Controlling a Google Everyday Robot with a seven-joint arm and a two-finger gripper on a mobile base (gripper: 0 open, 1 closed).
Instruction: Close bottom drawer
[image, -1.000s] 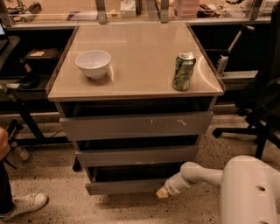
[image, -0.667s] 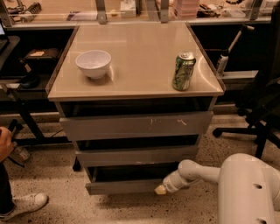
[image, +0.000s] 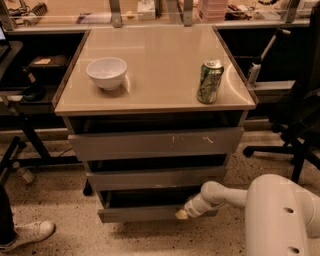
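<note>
The bottom drawer (image: 140, 213) is the lowest of three grey-brown drawers in the cabinet. It stands pulled out a little, its plain front panel forward of the middle drawer (image: 150, 178). My gripper (image: 181, 214) is at the right part of that front panel, its tip touching or nearly touching the panel. My white arm reaches in from the lower right.
A white bowl (image: 106, 73) and a green can (image: 209, 81) stand on the cabinet's beige top (image: 155, 60). The top drawer (image: 155, 142) carries white scratch marks. An office chair base (image: 290, 145) is at the right. A shoe (image: 27, 233) and a stand's legs are at the left.
My gripper has moved slightly left and inward along the bottom drawer's front. The drawer has not moved.
</note>
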